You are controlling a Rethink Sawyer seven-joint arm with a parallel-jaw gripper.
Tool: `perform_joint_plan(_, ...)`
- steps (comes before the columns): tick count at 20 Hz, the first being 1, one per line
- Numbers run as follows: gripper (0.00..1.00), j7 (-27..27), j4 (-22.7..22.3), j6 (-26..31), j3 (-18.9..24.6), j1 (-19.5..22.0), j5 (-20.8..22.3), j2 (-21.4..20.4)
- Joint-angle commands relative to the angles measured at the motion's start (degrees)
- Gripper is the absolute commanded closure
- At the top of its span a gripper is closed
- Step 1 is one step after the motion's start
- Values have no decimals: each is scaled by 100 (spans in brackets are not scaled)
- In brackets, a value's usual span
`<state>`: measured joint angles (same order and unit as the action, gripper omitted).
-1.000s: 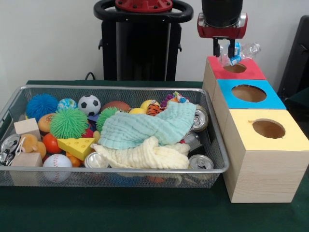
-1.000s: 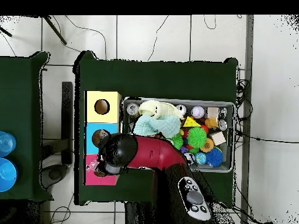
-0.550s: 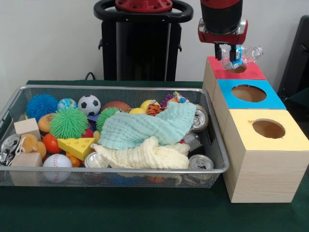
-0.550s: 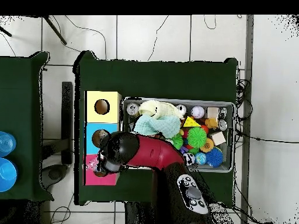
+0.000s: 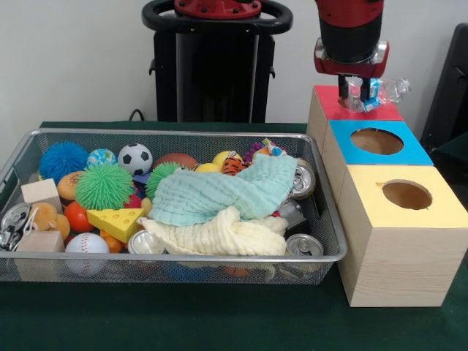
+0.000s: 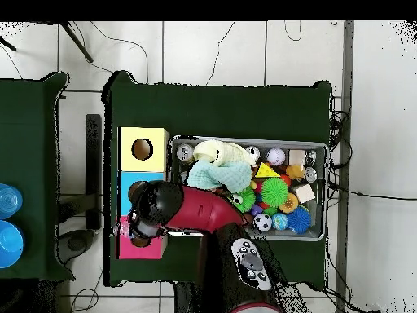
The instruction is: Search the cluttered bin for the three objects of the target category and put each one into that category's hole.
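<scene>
My gripper (image 5: 355,93) hangs over the red-topped box (image 5: 329,108) at the far end of the box row, shut on a crushed clear plastic bottle (image 5: 382,91) with a blue label. The bottle lies sideways, sticking out to the right, right above the red top, and hides that box's hole. From above, the arm's head (image 6: 156,208) covers part of the red box (image 6: 134,249) and part of the blue box (image 6: 130,187). The wire bin (image 5: 88,270) holds balls, cans and cloths.
The blue box (image 5: 376,141) and yellow box (image 5: 404,194) show open round holes. In the bin lie a teal cloth (image 5: 219,191), a cream cloth (image 5: 219,235), several cans (image 5: 304,246), a yellow cheese wedge (image 5: 117,221), wooden blocks (image 5: 40,193) and a soccer ball (image 5: 134,157).
My gripper has shifted right with the bottle, now over the middle of the red box top. The bin contents have not moved.
</scene>
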<state>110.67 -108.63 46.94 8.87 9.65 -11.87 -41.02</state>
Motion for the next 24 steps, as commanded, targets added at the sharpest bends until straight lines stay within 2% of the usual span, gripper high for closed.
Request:
perform_joint_plan(1, 100, 1777, 681, -239, -268, -159, -470, 353)
perform_joint_plan(6, 100, 1765, 931, -111, -408, -268, -563, 474)
perform_joint_plan(15, 100, 1536, 1188, 17, -567, -192, -691, 649)
perform_joint_plan(24, 100, 1470, 1251, -317, -752, -314, -681, 811)
